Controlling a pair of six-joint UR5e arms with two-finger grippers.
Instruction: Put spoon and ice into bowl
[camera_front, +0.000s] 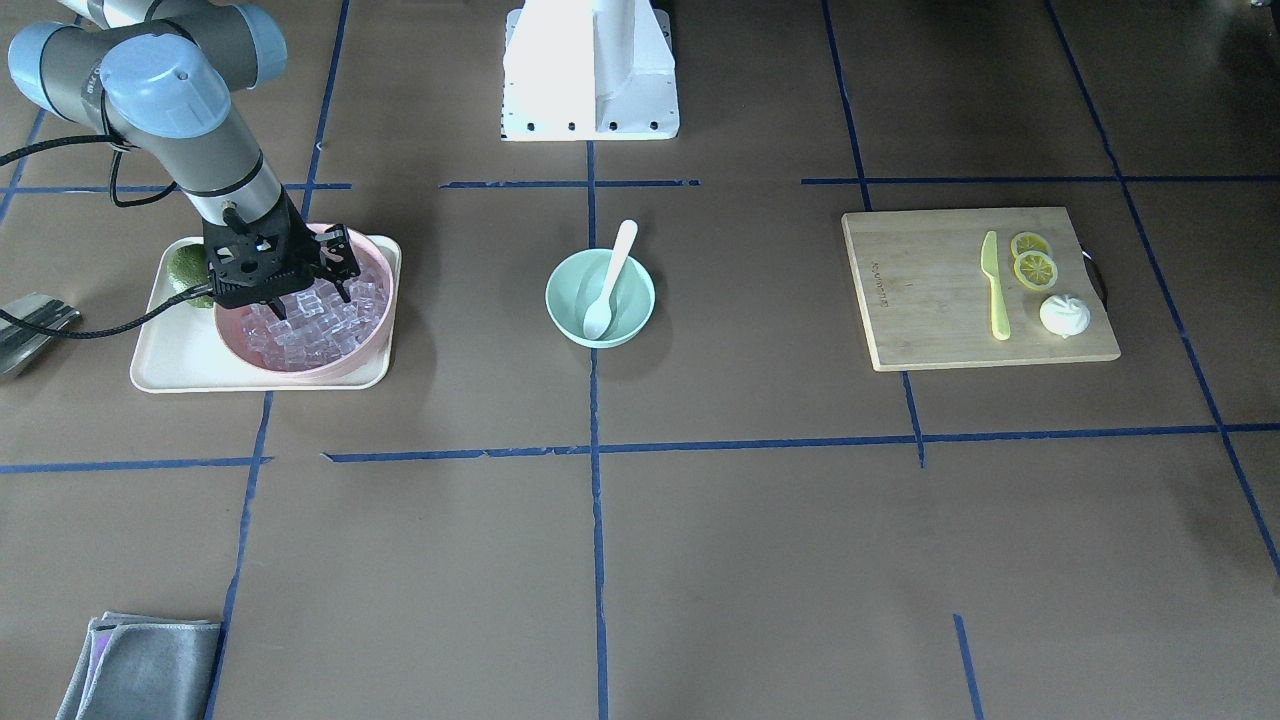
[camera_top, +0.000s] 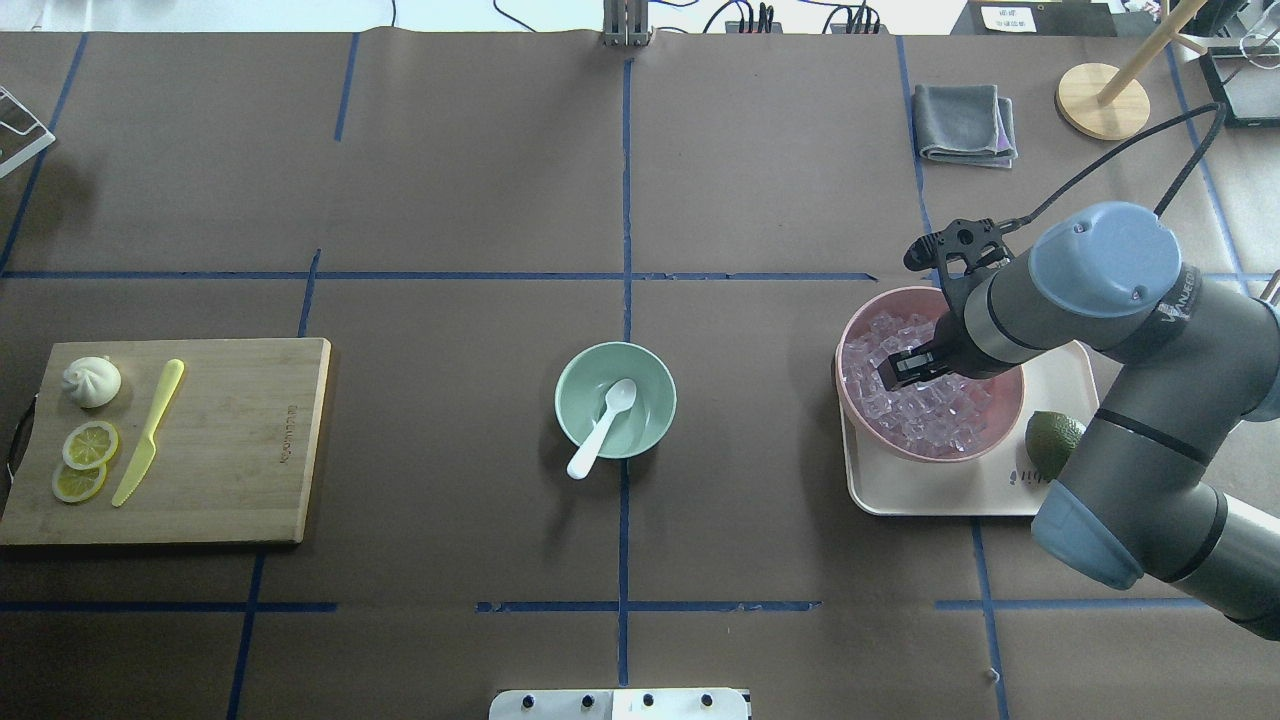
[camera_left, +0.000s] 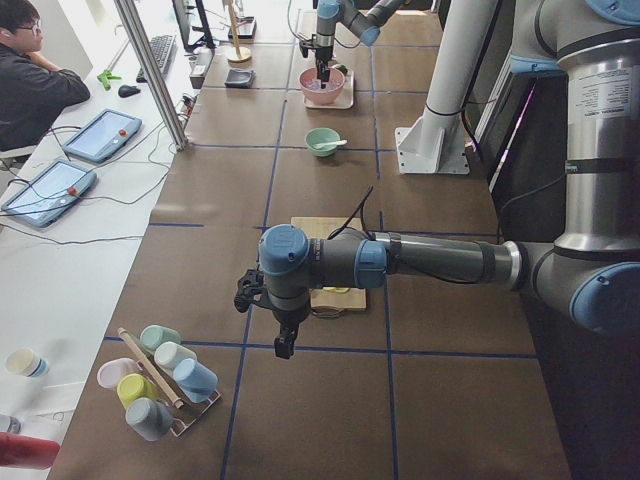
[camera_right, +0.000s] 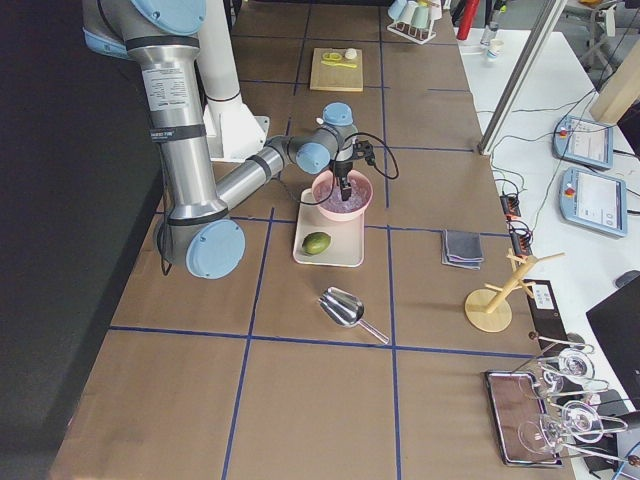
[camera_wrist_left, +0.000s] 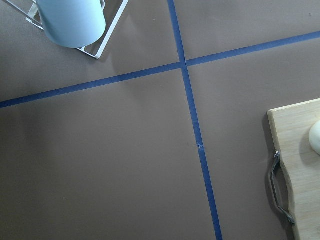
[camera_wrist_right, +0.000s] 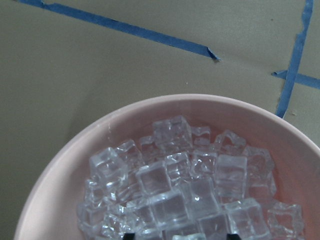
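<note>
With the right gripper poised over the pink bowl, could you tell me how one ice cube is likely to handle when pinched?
The ice looks glassy and smooth-faced, so it may slip from a pinch. The cubes lie loosely heaped in the pink bowl, so neighbours will probably shift when one is nudged. Small and flat-sided, it seems unlikely to roll.

In the overhead view the brown paper-covered counter (camera_top: 450, 180) lies open all round the small mint-green round bowl (camera_top: 570, 378). Only the small white plastic spoon (camera_top: 600, 432) breaks its rim, handle jutting toward 7 o'clock. At its 3 o'clock, a wide pink bowl (camera_top: 843, 360) heaped with clear ice cubes (camera_top: 905, 415) stands on a cream tray (camera_top: 900, 497), with the right tool (camera_top: 900, 370) down among the cubes and a green fruit (camera_top: 1052, 440) beside. A bamboo cutting board (camera_top: 230, 440) lies well apart at 9 o'clock.
</note>
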